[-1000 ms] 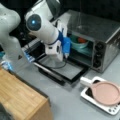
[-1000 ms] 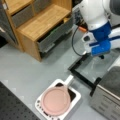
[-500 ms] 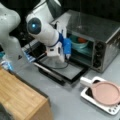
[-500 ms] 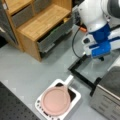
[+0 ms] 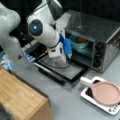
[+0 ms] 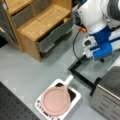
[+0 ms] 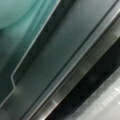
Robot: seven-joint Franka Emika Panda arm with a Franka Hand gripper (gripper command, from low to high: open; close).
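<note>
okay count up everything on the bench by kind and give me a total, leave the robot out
Toaster oven: 1
Teal bowl inside it: 1
Pink pan: 1
White hotplate under the pan: 1
Wooden cabinet: 1
Total: 5
The gripper is at the oven's open door.

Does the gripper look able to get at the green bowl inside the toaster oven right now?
Probably yes: the oven door lies open and the gripper hangs right before the green bowl.
</note>
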